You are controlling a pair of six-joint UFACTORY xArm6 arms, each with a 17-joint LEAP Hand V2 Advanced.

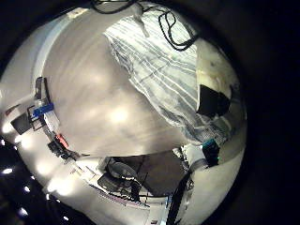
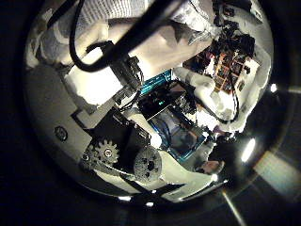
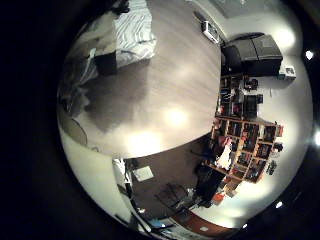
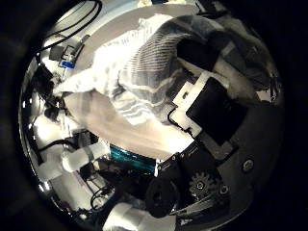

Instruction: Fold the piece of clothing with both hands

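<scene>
The striped garment [image 4: 144,67] lies bunched near one edge of the desk [image 1: 103,103], not yet neatly folded. The right hand [image 4: 207,101] curls its fingers into the cloth, gripping it. The left hand's [image 2: 141,141] state cannot be told.

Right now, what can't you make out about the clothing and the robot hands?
- Left thumb side palm view: the left robot hand fills much of it, hiding most of the clothing.
- Left little finger side palm view: the clothing is cut off by the edge.
- Right thumb side palm view: the right robot hand covers part of the clothing; grip unclear.
</scene>
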